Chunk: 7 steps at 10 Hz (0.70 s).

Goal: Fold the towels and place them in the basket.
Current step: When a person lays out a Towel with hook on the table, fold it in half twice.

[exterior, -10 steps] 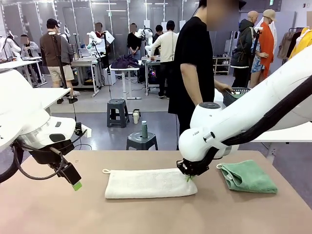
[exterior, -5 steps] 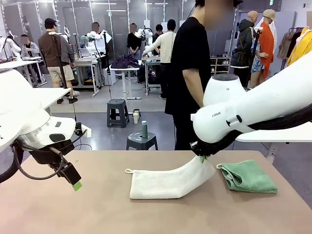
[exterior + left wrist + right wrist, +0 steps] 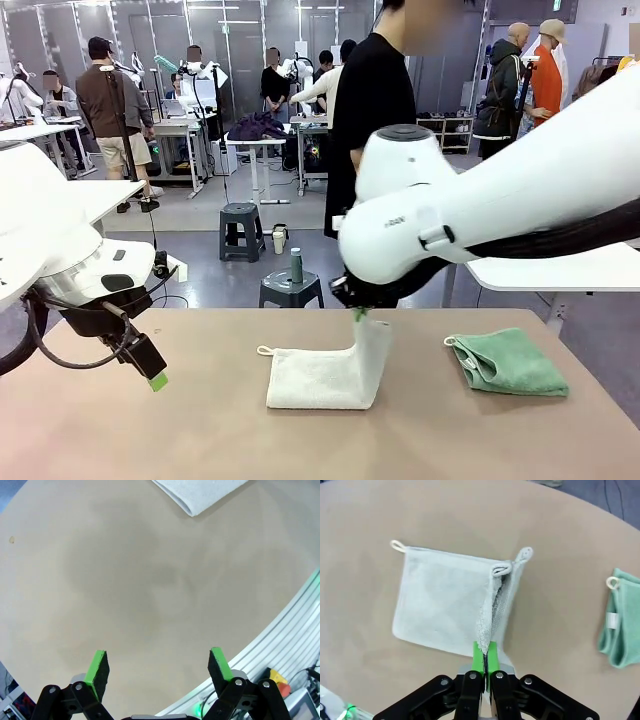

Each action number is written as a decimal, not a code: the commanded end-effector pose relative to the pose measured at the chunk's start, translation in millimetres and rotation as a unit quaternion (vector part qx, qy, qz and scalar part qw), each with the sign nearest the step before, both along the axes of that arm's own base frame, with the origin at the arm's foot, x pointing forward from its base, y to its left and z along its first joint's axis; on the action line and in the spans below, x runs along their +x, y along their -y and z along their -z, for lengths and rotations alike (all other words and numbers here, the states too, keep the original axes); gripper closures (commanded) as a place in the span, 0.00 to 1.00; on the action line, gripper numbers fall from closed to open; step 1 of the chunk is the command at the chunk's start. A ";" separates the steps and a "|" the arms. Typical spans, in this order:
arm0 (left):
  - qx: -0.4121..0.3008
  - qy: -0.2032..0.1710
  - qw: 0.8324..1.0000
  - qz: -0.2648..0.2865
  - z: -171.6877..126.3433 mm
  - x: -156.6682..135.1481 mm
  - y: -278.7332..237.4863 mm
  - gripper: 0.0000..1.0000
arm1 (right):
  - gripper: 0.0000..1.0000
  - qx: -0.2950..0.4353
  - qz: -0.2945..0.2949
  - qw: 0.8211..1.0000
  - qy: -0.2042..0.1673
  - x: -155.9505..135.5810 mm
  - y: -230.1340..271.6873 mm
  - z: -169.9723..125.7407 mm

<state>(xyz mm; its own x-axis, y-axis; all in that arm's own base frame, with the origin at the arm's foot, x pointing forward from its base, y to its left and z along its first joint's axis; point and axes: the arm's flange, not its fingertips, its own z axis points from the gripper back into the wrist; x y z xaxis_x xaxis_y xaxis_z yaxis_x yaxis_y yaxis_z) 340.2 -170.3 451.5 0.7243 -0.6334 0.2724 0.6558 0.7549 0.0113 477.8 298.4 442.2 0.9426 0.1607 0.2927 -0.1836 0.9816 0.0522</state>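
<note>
Right gripper point(image 3: 484, 661) pinching shut on lifted edge of cream-white terry towel point(image 3: 312, 378) lying mid-table | left gripper point(image 3: 157, 666) hanging open, empty | mint-green folded terry towel point(image 3: 508, 362) lying apart | cloth likely light, limp, draping; edges and corners suiting grips

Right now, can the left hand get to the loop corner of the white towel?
Probably yes. The left hand hangs open over bare table, nothing between it and the white towel. The loop faces its side, while the right hand lifts the opposite end.
</note>
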 end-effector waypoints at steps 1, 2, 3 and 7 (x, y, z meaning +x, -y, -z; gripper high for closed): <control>0.004 0.003 1.000 -0.002 1.0 1.1 1.2 0.00 | 1.00 0.015 0.034 0.999 -0.029 16.1 -30.8 14.2; 0.004 0.003 1.000 -0.002 1.0 1.1 1.2 0.00 | 1.00 0.016 0.039 0.998 -0.043 18.1 -46.2 25.2; 0.004 0.003 1.000 -0.002 1.0 1.1 1.2 0.00 | 1.00 0.016 0.055 0.997 -0.044 20.5 -58.1 33.5; 0.004 0.003 1.000 -0.002 1.0 1.1 1.2 0.00 | 1.00 0.024 0.075 0.995 -0.069 28.3 -98.4 74.0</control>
